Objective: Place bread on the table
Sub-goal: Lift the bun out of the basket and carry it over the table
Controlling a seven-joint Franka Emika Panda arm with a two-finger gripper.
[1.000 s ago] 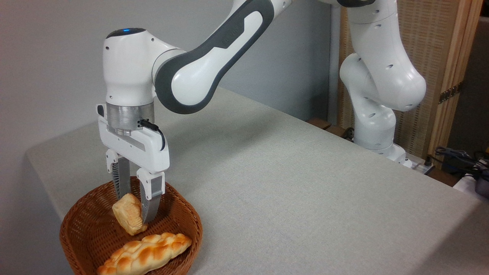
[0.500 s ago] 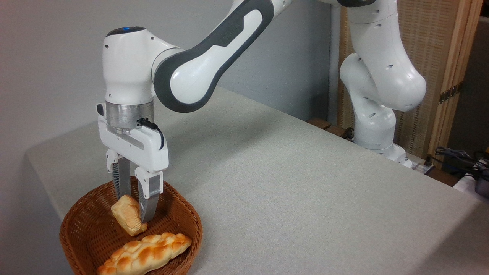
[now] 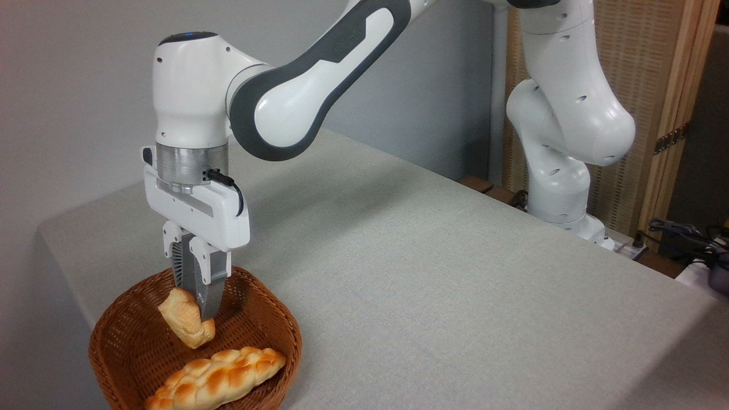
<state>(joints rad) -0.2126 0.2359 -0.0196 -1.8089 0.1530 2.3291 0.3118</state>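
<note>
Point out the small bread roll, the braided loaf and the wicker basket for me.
small bread roll [image 3: 182, 318]: fixed camera, on its flaky side left of the claw.
braided loaf [image 3: 219, 377]: fixed camera, middle of its plaited top.
wicker basket [image 3: 280, 319]: fixed camera, on its right rim.

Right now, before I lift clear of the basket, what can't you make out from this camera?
- Grip on the bread: the near finger of the gripper covers the contact; how firmly the roll is pinched is unclear.
- Bread's far side: turned away.
- Loaf: left end cut off by the bottom edge.
- Basket: front rim cut off by the bottom edge.
- Table: near edge runs out of frame.
</note>
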